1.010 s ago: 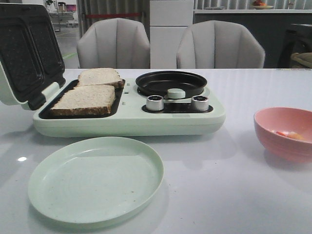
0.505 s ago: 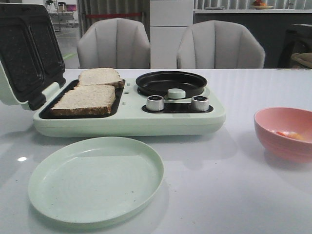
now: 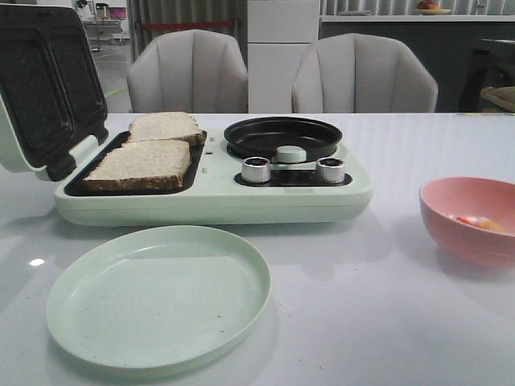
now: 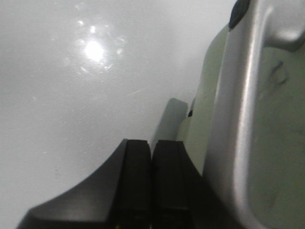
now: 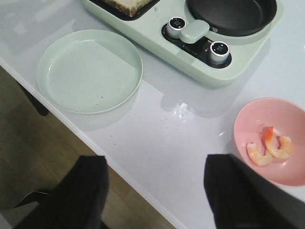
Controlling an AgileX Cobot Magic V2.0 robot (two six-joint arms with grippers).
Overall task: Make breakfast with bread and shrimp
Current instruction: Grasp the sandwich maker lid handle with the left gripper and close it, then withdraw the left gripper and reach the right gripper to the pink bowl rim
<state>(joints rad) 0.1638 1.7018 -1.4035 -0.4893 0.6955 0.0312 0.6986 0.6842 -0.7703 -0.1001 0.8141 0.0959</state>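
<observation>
Two slices of bread point(image 3: 145, 157) lie side by side on the open grill plate of a pale-green breakfast maker point(image 3: 213, 205). Two curled orange-pink shrimp point(image 5: 269, 148) lie in a pink bowl point(image 5: 279, 176) at the table's right; they also show in the front view point(image 3: 479, 223). My right gripper point(image 5: 155, 167) is open and empty, high above the table's front edge. My left gripper point(image 4: 151, 152) is nearly shut with nothing in it, close beside the breakfast maker's pale-green and silver body point(image 4: 238, 119). Neither gripper shows in the front view.
An empty pale-green plate point(image 3: 157, 293) sits in front of the maker. A black round pan point(image 3: 282, 137) with a pale-green knob point(image 3: 290, 153) and two silver dials is on its right half. The lid point(image 3: 40, 88) stands open at the left. Two chairs stand behind the table.
</observation>
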